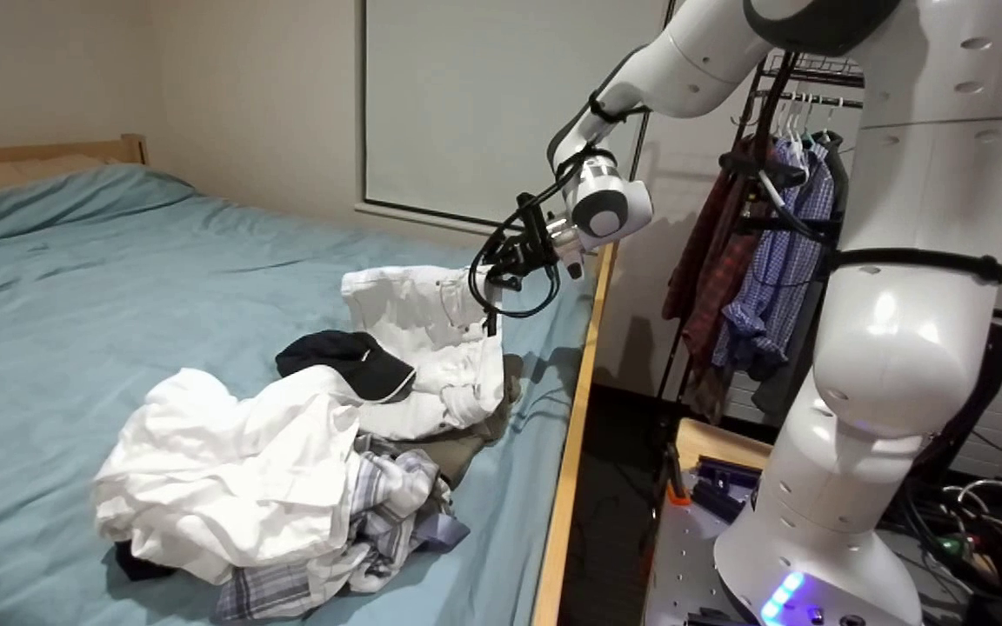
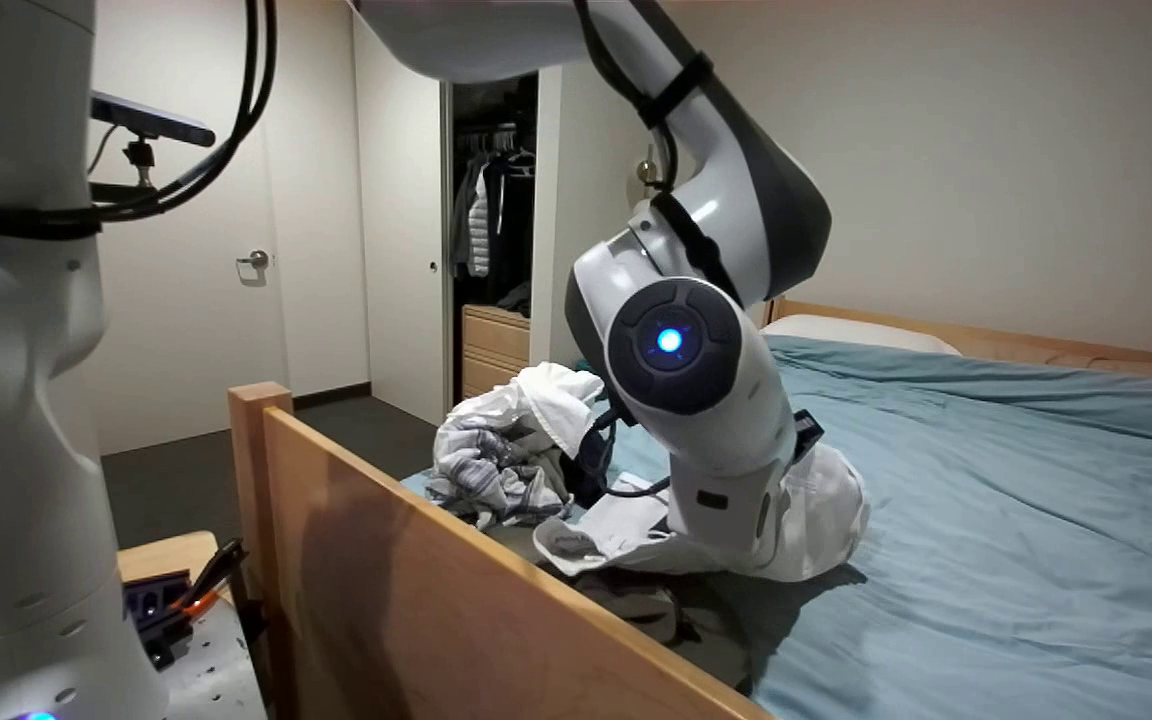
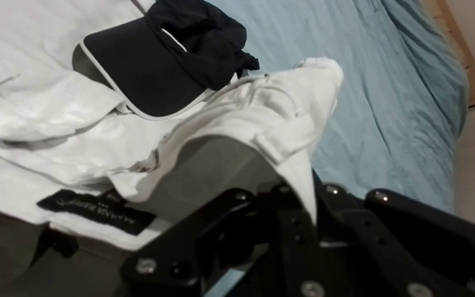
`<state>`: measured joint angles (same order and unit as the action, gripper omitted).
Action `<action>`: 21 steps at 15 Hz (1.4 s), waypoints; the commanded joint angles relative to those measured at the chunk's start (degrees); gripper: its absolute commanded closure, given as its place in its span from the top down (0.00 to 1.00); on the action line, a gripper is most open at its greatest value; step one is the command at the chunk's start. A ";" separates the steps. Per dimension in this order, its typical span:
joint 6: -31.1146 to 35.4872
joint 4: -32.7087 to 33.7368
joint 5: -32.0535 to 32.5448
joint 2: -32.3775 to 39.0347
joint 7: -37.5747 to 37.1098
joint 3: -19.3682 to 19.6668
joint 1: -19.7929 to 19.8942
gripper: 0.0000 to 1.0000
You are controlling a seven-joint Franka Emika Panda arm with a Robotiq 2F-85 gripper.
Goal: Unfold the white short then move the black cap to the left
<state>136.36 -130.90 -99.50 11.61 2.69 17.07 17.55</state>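
The claw (image 3: 306, 194) is gripping the white shorts (image 1: 444, 352) by an edge, looking like the unfolding step! Next they're needing spreading flat, the black cap (image 1: 343, 358) waiting.

The fingers (image 1: 508, 282) hold up an edge of the white short (image 1: 414, 300), which lies partly under the black cap (image 1: 346, 359).

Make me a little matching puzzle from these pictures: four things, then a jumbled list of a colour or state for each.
Things
1. white short
2. black cap
3. checked cloth
4. bed sheet

Clues
A. dark, with thin white edging
B. blue-green
C. part pinched in the gripper
D. crumpled, partly under the larger white cloth

Pairs: 1-C, 2-A, 3-D, 4-B
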 commanded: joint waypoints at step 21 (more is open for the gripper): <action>-21.56 8.97 -0.10 14.65 -8.17 5.47 8.77 1.00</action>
<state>117.82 -121.56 -99.54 27.73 -3.87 21.11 23.18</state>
